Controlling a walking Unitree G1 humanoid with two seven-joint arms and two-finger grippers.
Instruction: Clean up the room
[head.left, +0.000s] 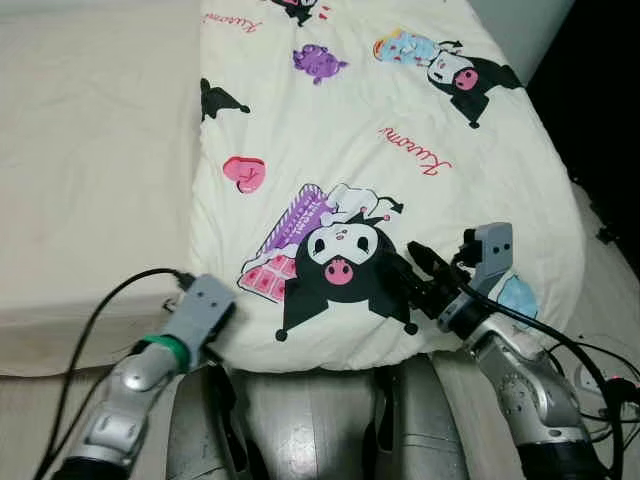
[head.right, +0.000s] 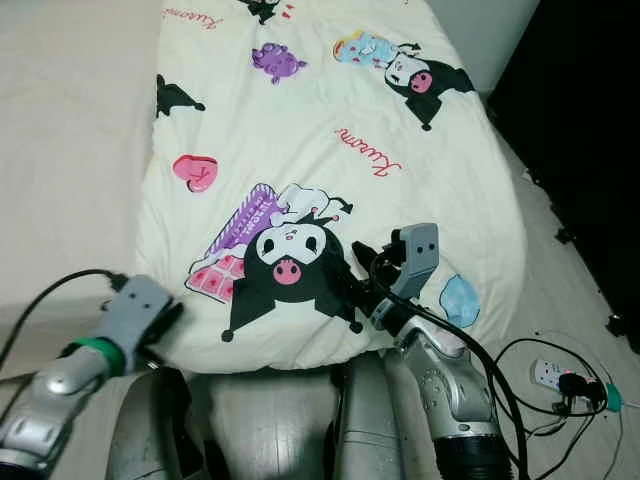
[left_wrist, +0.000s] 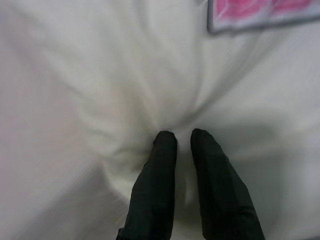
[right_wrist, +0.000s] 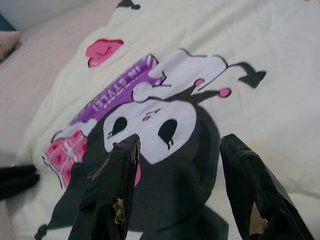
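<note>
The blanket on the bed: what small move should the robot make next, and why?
Probably lower the right end effector onto the blanket and close it on the near edge. Its fingers are open just above the black cartoon print, gripping nothing, while the left end effector is already pinched on a fold of the fabric at the near left corner. With both sides held, the blanket could be pulled straight.

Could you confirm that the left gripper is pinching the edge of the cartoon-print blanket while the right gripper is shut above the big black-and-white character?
Not quite: the right gripper is open, not shut. The right wrist view shows its two fingers spread wide apart above the big character. The rest holds: the left gripper pinches the blanket at its edge.
</note>
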